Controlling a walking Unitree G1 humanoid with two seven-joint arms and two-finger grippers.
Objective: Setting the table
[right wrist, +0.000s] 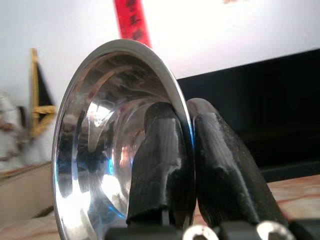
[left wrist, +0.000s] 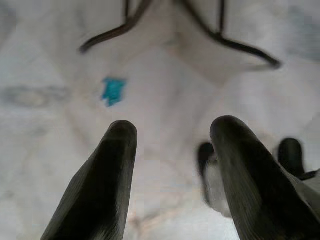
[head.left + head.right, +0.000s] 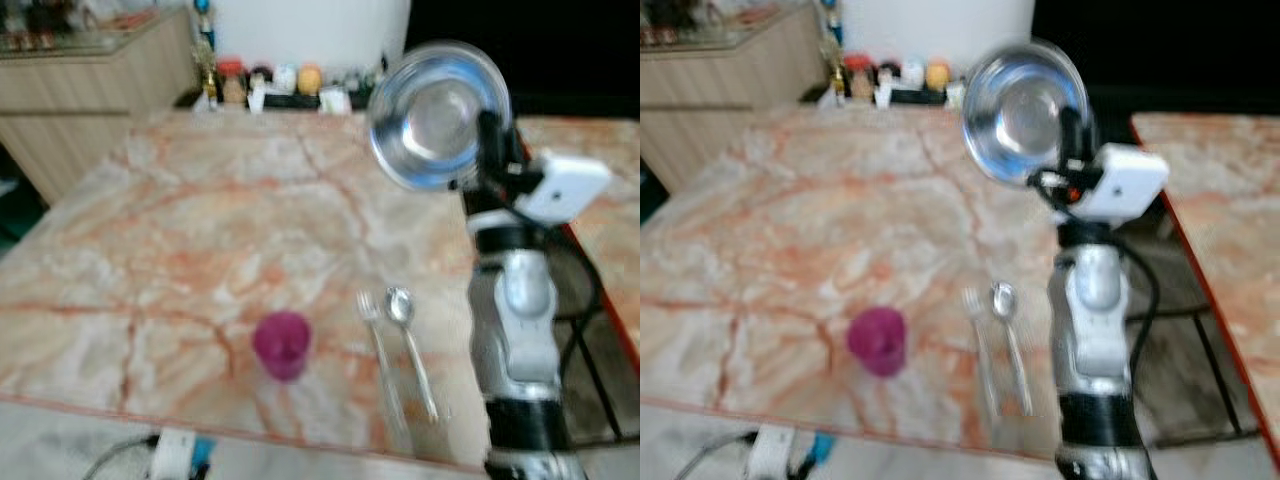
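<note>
**Bowl held high, place setting waiting below**

The right gripper (image 1: 186, 150) pinches the rim of the steel bowl (image 3: 438, 115), one finger inside and one outside, holding it tilted on edge above the table (image 3: 180, 220) at about 1 o'clock. The fork (image 3: 378, 345) and spoon (image 3: 410, 345) lie side by side at 5 o'clock, the purple cup (image 3: 281, 343) just beside them at 6 o'clock. Level the bowl before lowering it, and keep it clear of the cutlery. The left gripper (image 2: 172, 135) hangs open over the floor, empty.

My right arm (image 3: 515, 330) is silver with black joint bands, a white camera box (image 3: 563, 186) behind my black-fingered claw (image 1: 192, 165).
</note>
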